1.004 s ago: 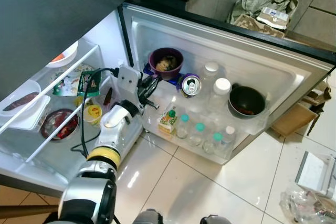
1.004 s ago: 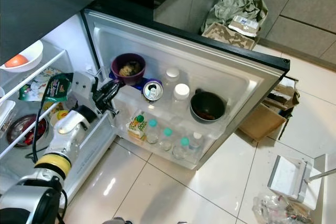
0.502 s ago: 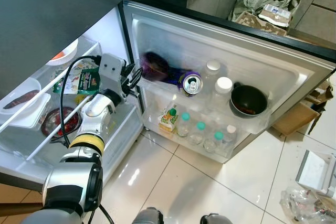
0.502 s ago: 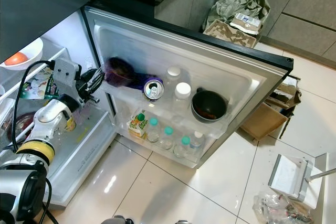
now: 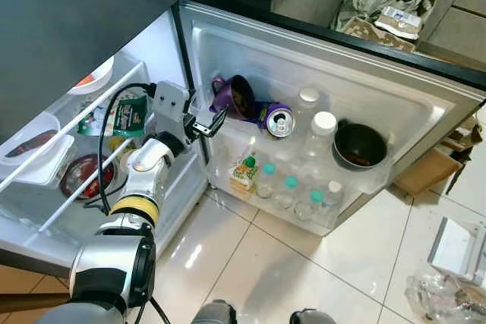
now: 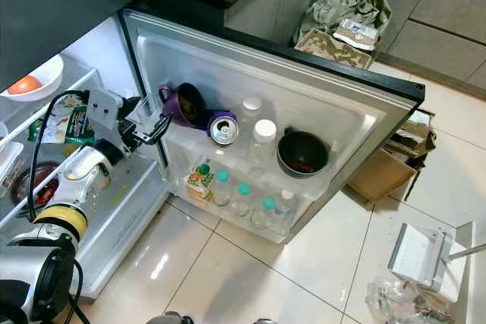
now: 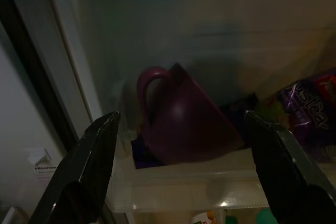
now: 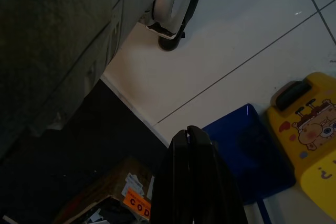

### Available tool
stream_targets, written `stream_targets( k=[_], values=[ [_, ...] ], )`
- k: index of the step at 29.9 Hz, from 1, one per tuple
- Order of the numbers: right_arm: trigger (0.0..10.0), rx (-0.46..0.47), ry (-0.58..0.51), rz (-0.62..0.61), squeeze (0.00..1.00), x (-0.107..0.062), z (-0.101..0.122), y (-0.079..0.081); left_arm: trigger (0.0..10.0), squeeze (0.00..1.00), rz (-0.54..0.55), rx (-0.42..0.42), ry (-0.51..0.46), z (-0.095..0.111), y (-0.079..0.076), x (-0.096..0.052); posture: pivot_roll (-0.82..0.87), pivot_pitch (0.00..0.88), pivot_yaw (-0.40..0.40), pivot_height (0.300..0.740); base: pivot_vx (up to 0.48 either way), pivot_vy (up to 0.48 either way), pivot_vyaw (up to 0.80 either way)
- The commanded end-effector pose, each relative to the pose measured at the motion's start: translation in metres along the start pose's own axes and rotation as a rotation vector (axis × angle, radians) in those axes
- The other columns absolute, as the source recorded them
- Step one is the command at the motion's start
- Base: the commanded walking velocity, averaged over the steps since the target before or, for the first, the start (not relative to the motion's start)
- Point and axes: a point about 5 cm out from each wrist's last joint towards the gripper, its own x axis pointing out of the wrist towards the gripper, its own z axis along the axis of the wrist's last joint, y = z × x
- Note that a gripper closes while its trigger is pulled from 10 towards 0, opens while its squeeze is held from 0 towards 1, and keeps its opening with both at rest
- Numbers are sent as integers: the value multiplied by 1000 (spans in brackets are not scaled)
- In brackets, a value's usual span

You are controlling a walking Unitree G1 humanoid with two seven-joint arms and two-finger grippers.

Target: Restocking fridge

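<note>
White fridge door [image 5: 395, 111] stands open, its upper shelf holding a black pot [image 5: 358, 146], two white-capped bottles [image 5: 319, 136], a purple can [image 5: 275, 121] and a purple mug [image 5: 234, 96] tipped on its side at the hinge end. Just short of the mug, the left gripper [image 5: 206, 124] has its fingers spread wide, holding nothing. Pointing at the floor, the right gripper [image 8: 195, 145] has its fingers pressed together, empty.

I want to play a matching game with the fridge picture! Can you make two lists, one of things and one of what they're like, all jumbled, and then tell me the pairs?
Things:
1. purple mug
2. soda can
3. black bowl
4. left gripper

What they're like:
A. open, empty, beside the mug
B. lying down, top facing out
C. tipped on its side at the door shelf's left end
D. upright at the shelf's right end

Pairs: 1-C, 2-B, 3-D, 4-A
</note>
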Motion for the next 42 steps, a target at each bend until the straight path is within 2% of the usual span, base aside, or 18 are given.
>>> stream_targets(
  k=[1, 7, 10, 11, 12, 14, 17, 18, 19, 21, 23, 26, 27, 30, 34, 37, 41, 42],
  values=[
    [10000, 16, 50, 22, 0, -2, -16, 7, 10000, 0, 19, -24, -29, -3, -3, -4, -17, 210, -5, 740, 0, 0, 0],
    [10000, 17, 43, 24, 0, -2, -14, 6, 10000, 0, 64, -38, -98, 1, 5, -16, -12, 206, -7, 740, 0, 0, 0],
    [10000, 29, 24, 29, 0, -1, -10, 5, 10000, 0, 106, -65, -172, 7, 18, -36, -8, 201, -9, 740, 0, 0, 0],
    [10000, 29, 24, 29, 0, -1, -10, 5, 10000, 0, 106, -65, -172, 7, 18, -36, -8, 201, -9, 740, 0, 0, 0],
    [10000, 27, 22, 30, 0, -1, -8, 5, 10000, 0, 121, -78, -191, 9, 24, -45, -1, 196, -11, 740, 0, 0, 0],
    [10000, 23, 21, 31, 0, -1, -7, 4, 10000, 0, 128, -86, -202, 10, 28, -51, 3, 194, -14, 740, 0, 0, 0],
    [10000, 20, 18, 34, 0, 0, -3, 3, 10000, 0, 104, -115, -218, 12, 32, -66, 11, 187, -16, 740, 0, 0, 0],
    [10000, 20, 18, 34, 0, 0, -3, 3, 10000, 0, 104, -115, -218, 12, 32, -66, 11, 187, -16, 740, 0, 0, 0],
    [10000, 21, 12, 39, 0, 1, 0, 2, 10000, 0, 43, -171, -221, 12, 32, -79, 16, 183, -16, 740, 0, 0, 0],
    [10000, 23, 5, 39, 0, 1, 2, 1, 10000, 0, -30, -212, -205, 9, 27, -90, 18, 179, -16, 740, 0, 0, 0],
    [10000, 24, 4, 39, 0, 1, 2, 1, 10000, 0, -34, -213, -203, 9, 26, -91, 18, 179, -16, 740, 0, 0, 0],
    [10000, 59, -30, 13, 0, 1, 8, -5, 10000, 0, -156, -286, -94, -9, 11, -112, 23, 167, -15, 740, 0, 0, 0],
    [10000, 79, -45, 2, 0, 0, 11, -8, 10000, 0, -202, -317, -29, -21, 2, -123, 23, 163, -12, 740, 0, 0, 0],
    [10000, 99, -64, -12, 0, -1, 15, -12, 10000, 0, -226, -380, 84, -44, -10, -143, 22, 155, -8, 740, 0, 0, 0],
    [10000, 117, -79, -24, 0, -1, 18, -15, 10000, 0, -158, -468, 209, -72, -18, -168, 24, 145, -7, 740, 0, 0, 0],
    [10000, 128, -92, -27, 0, 0, 22, -16, 10000, 0, -25, -545, 337, -99, -22, -191, 25, 126, -9, 740, 0, 0, 0],
    [10000, 135, -100, -25, 0, 1, 25, -16, 10000, 0, 61, -580, 405, -111, -24, -203, 22, 123, -8, 740, 0, 0, 0],
    [10000, 137, -105, -23, 0, 1, 27, -15, 10000, 0, 151, -633, 455, -121, -25, -213, 22, 119, -8, 740, 0, 0, 0]
  ],
)
